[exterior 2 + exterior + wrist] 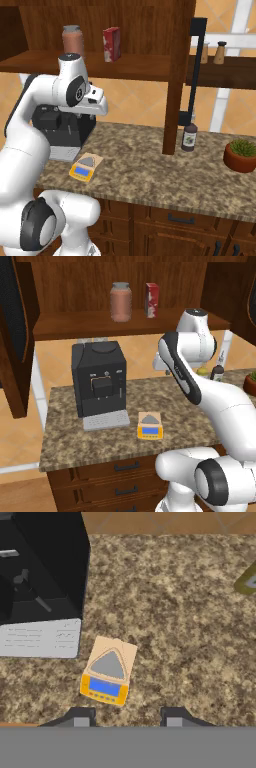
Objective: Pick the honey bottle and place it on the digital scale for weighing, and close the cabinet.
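In the left base view, the honey bottle [121, 301] is seen upright at the upper centre of the frame, on the shelf of the open cabinet [100, 323]. A red-and-white carton [152, 300] stands just to its right on the same shelf. One dark ribbed cabinet door [15, 331] hangs open along the left edge. Below, on the granite counter [65, 436], a black coffee machine [98, 383] is placed left of centre, and the digital scale [150, 425] lies just to the right of its grey drip tray, near the middle of the frame. The white arm [200, 386] fills the right side; a potted plant [251, 382] is glimpsed at the right edge.

In the right base view, the honey bottle [73, 40] appears at the upper left, partly hidden behind the arm, with the carton [112, 43] to its right. The scale [86, 167] lies at the lower left on the counter, bare. A dark bottle [189, 136] stands at centre right beside the cabinet's open right door, and the plant [241, 154] is at the far right.

In the hand view, the gripper [125, 718] is shown at the bottom edge with its fingertips [81, 717] spread apart and nothing between them. The scale [108, 670] lies just above them, left of centre, tilted, with the coffee machine [42, 572] at the upper left.
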